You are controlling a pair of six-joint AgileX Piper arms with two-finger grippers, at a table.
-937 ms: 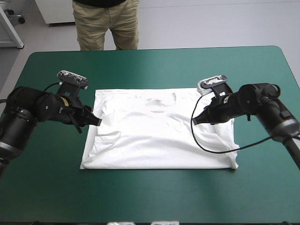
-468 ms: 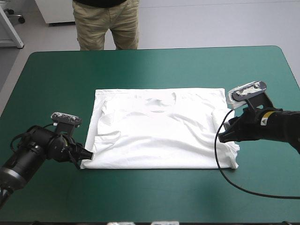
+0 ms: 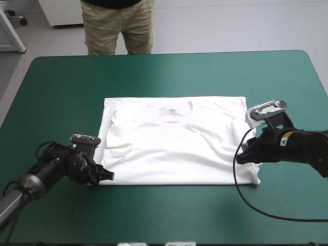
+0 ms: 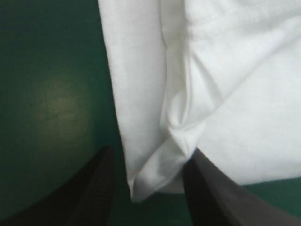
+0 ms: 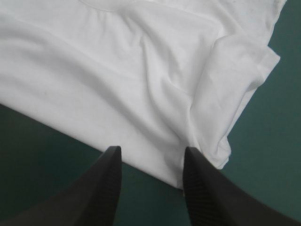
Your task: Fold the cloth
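Reaching for the hem: left gripper [image 3: 105, 175] [image 4: 150, 155], black fingers [image 4: 94, 193] parted, low over the teal-green cover [image 3: 164, 77], with the near-left corner of the T-shirt [image 3: 174, 143] lying between them and a short crease running up from it. Right gripper [image 3: 244, 154] [image 5: 150, 151], likewise parted, set at the shirt's right side just short of the near-right corner, where the turned-in sleeve doubles the fabric; one finger is over white, the other at the margin of bare cover. T-shirt: spread flat at the table's middle, collar toward the far edge, hem [image 3: 174, 183] toward the near edge, both sleeves folded in. Handling, as judged: neither grip is made yet. Each gripper should slide in until both layers sit between its fingers before closing. The left should take the true corner rather than the loose crease, and the right the hem corner rather than the sleeve fold alone. Matched closures would let the hem lift level toward the collar. Change from earlier views: both grippers stood farther up the shirt's sides, near the sleeves; just before, the left was outside the corner and has since moved in over it, and the right has drawn slightly nearer the hem. T-shirt itself unmoved.
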